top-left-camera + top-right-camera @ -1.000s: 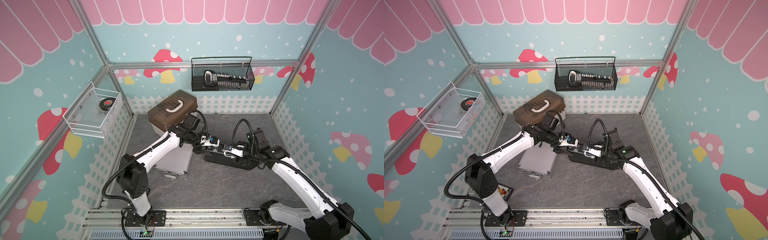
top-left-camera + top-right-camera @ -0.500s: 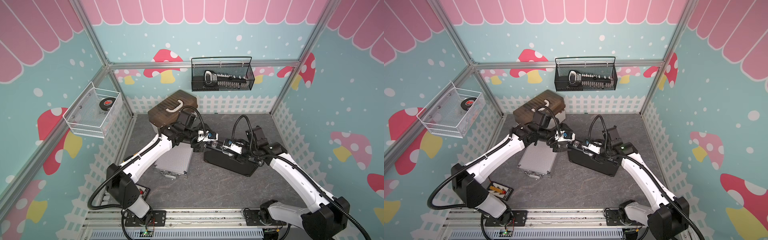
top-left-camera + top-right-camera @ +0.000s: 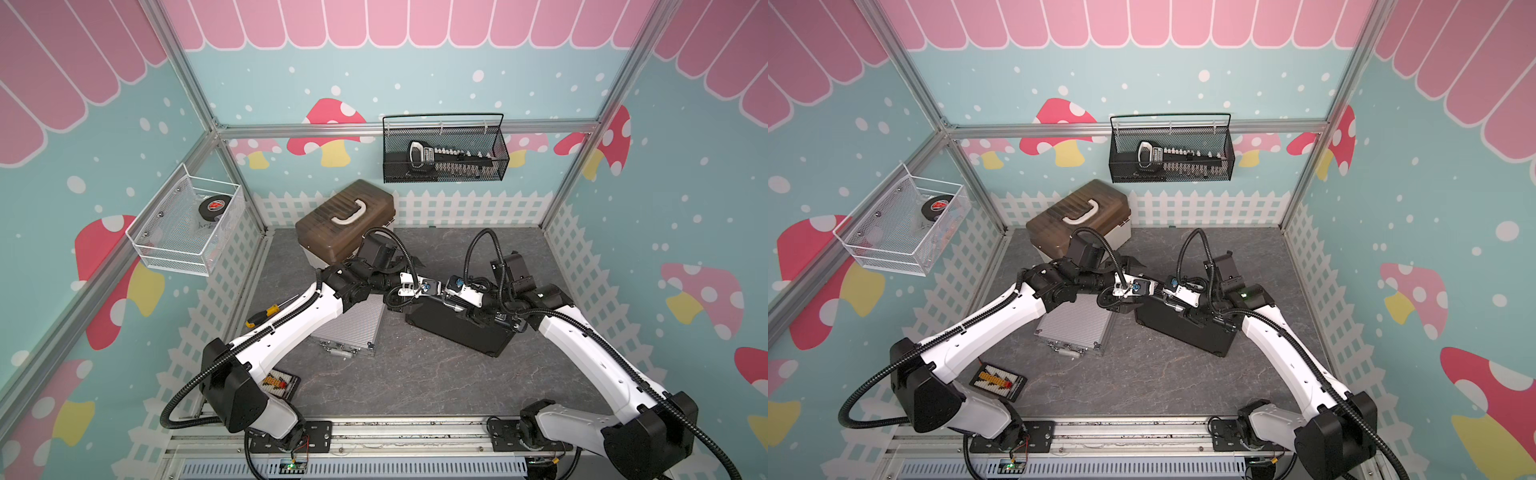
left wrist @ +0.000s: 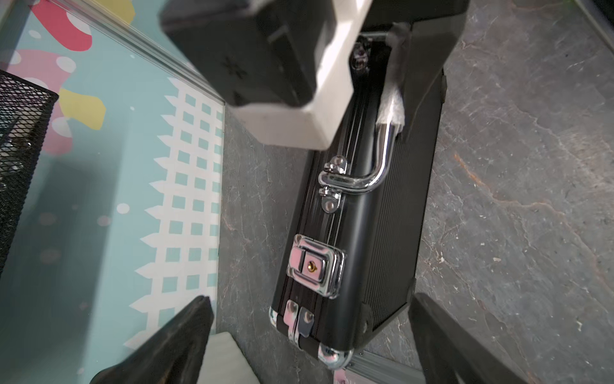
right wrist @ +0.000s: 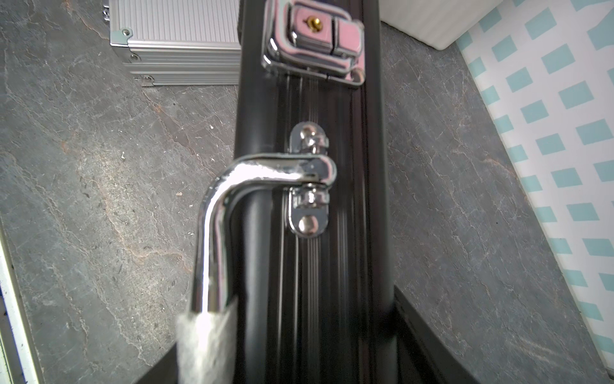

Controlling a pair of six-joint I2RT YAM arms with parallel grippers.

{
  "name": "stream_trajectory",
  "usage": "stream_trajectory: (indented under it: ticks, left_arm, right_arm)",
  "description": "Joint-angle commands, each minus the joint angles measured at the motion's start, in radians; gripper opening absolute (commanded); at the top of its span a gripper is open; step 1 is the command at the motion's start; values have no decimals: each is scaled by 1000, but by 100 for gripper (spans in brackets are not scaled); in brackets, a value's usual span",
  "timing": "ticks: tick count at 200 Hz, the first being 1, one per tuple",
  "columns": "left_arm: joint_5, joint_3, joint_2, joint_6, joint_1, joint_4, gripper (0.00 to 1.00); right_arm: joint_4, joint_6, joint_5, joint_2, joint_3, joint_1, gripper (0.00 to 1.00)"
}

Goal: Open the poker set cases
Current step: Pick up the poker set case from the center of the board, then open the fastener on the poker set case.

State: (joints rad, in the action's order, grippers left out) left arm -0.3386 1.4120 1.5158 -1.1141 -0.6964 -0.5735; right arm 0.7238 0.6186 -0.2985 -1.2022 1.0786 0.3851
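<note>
On the grey stone-look surface [image 3: 415, 382], the large black ribbed metal case [image 3: 457, 332] now stands tipped on edge. My right fingers [image 5: 428, 352] pinch its chrome handle [image 5: 216, 226]; my left fingers [image 4: 166, 345] have just spread wide, free for its shut chrome latch [image 4: 315, 266].

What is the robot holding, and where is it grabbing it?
The right gripper squeezes the black case across its upper edge, at the padded handle. The left gripper is open around the case's corner, holding nothing.
</note>
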Motion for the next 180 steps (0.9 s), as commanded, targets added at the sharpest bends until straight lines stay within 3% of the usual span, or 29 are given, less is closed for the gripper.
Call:
stream_trajectory:
  ticks: [1, 43, 180]
  left_arm:
    - [38, -12, 1, -35, -8, 70, 91]
    - [30, -11, 13, -24, -8, 106, 81]
    - [66, -41, 43, -45, -10, 176, 73]
  right_arm:
    - [34, -41, -93, 5, -35, 6, 0]
    - [30, -45, -90, 14, -49, 12, 0]
    - [29, -52, -102, 12, -54, 14, 0]
